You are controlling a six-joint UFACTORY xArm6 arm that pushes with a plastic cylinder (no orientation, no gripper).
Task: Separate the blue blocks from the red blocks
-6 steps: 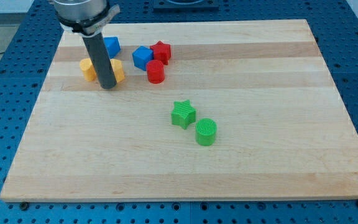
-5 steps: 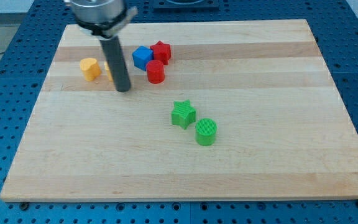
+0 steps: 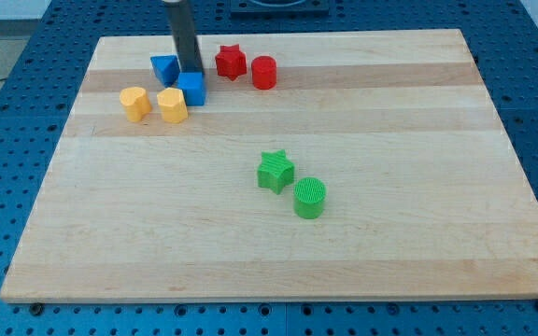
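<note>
My tip [image 3: 189,71] is at the view's upper left, just behind a blue cube [image 3: 191,90] and just right of a second blue block [image 3: 164,69]. A red star [image 3: 231,63] and a red cylinder [image 3: 264,72] sit to the right of the tip, apart from the blue blocks. The rod rises out of the view's top edge.
Two yellow blocks [image 3: 135,103] [image 3: 172,105] lie just left and below the blue cube. A green star [image 3: 276,172] and a green cylinder [image 3: 310,198] sit near the board's middle. The wooden board [image 3: 437,187] rests on a blue perforated table.
The tip moved up and right past the yellow blocks to behind the blue cube. The blue cube now lies left by the yellow blocks; both red blocks moved up, the cylinder also right.
</note>
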